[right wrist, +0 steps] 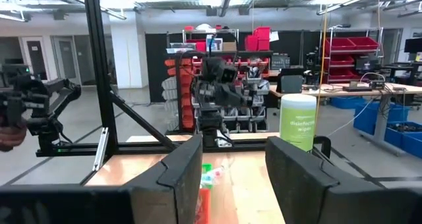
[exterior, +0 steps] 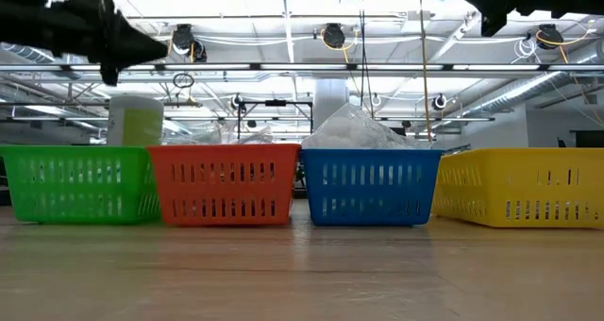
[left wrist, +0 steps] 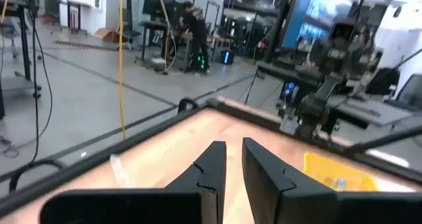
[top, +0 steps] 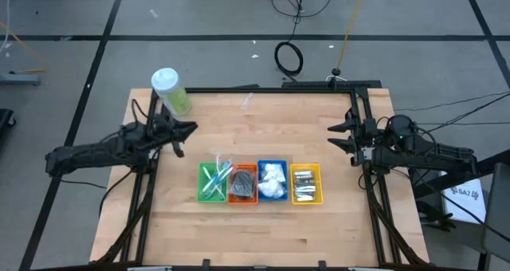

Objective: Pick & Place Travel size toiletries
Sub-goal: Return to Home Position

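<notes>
Dark left pincer (left wrist: pixel 234 143) slightly ajar, right pincer (right wrist: pixel 234 142) partly open, both empty.

high: looks straight down on whole table (top: pixel 263 223) | low: sits at table-top level, close to bin row (exterior: pixel 226 184), looks level across | left wrist: rides behind left gripper (left wrist: pixel 233 145), faces right arm (left wrist: pixel 323 99) | right wrist: rides behind right gripper (right wrist: pixel 234 145), faces left arm (right wrist: pixel 214 99) | shared: bin row in high and low
</notes>
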